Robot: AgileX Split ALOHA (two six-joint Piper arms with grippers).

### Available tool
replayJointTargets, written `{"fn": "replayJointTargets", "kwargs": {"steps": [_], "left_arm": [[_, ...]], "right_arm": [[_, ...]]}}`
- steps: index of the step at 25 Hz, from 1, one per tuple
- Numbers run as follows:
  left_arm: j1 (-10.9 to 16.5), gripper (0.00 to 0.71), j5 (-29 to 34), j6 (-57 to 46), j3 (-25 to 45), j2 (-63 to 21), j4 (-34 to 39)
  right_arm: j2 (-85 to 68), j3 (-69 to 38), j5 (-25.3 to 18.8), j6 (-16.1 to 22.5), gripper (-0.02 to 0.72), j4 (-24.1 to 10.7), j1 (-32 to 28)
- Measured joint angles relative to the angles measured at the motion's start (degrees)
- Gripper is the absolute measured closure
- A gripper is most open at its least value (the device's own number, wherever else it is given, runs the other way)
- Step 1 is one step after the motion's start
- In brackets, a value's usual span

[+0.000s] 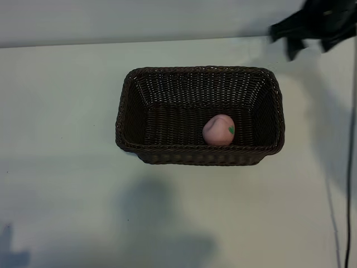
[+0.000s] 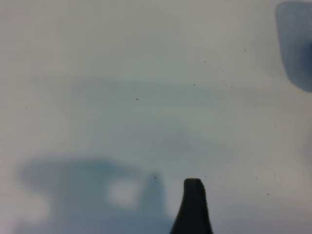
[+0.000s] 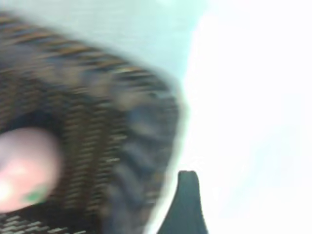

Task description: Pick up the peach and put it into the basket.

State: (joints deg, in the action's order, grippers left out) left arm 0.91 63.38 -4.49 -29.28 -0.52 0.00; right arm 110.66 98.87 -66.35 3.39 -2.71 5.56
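Note:
The pale-pink peach [image 1: 218, 130] with a small green leaf mark lies inside the dark-brown wicker basket [image 1: 139, 111], near its front wall and right of the middle. In the right wrist view the peach [image 3: 24, 168] shows inside the basket at the left edge, and one dark fingertip [image 3: 187, 192] stands outside the rim with nothing on it. My right gripper [image 1: 310, 49] hangs above the table's far right corner, clear of the basket, open and empty. The left wrist view holds one fingertip [image 2: 193, 204] over bare table; that gripper is out of the exterior view.
The basket stands in the middle of a pale table [image 1: 67, 167]. The table's far edge [image 1: 111, 43] runs along the top. A thin cable [image 1: 350, 167] hangs at the right edge. Arm shadows fall on the front of the table.

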Motion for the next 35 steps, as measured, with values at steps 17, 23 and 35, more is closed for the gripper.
{"fn": "replayJointTargets", "kwargs": {"steps": [17,23,35], "left_arm": [[0.00,0.118,0.00,0.00,0.00,0.00,0.00],[0.00,0.118,0.00,0.00,0.00,0.00,0.00],[0.00,0.118,0.00,0.00,0.00,0.00,0.00]], "right_arm": [[-4.49,0.00,-3.49,-5.02,0.110,2.71,-14.86],[-13.91,0.00,-3.55,-5.02,0.110,3.95,-14.97],[-38.90,-5.81,-3.98,-5.09,0.110,6.93,-14.97]]}}
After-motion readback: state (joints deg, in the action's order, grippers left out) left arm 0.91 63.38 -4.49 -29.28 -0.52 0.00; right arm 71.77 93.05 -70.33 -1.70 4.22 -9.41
